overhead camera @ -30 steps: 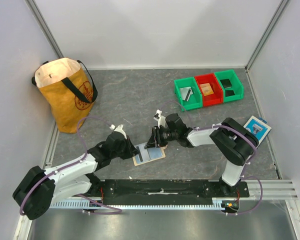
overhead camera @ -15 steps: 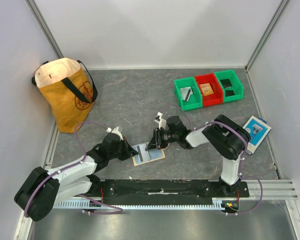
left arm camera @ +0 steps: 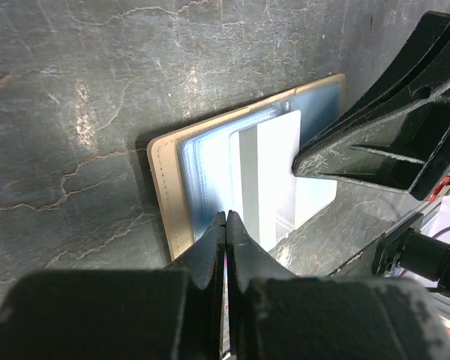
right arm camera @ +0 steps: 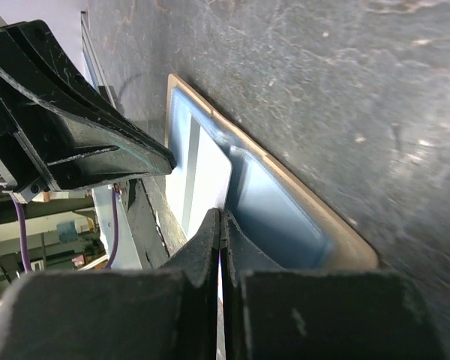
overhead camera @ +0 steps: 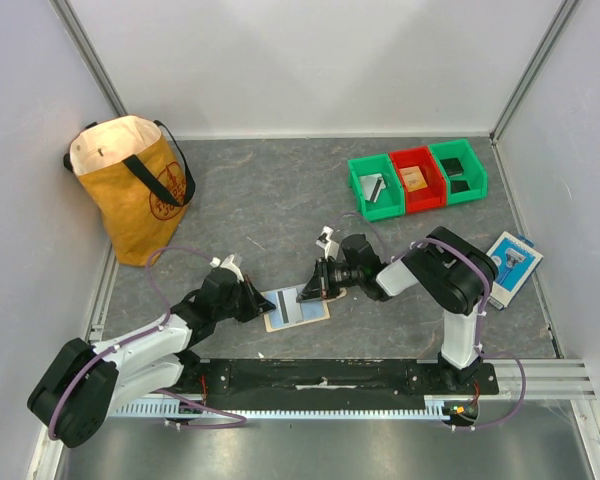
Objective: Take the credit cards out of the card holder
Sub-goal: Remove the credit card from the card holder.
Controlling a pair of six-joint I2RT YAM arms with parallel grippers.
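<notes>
The card holder lay open and flat on the grey table, near the front edge, a bit left of centre, between the two arms. Its tan rim framed a pale blue inner face. We saw one card in its pocket, white with a grey stripe, lying flat and partly out of the sleeve. We saw no black or orange card in the holder.

The left gripper came in low from the left. Its fingers were pressed together, with the tips at the holder's left edge where the card begins. We could not tell if anything was pinched between them.

The right gripper came in from the right, also with its fingers closed tight. Its tips were down on the blue face at the card's edge. Again we could not tell if it had a grip on the card.

The two grippers faced each other across the holder, close but apart.

Far left stood a tan bag with black handles. Far right were three small bins in a row: green, red, green. A blue-and-white packet lay by the right wall.
</notes>
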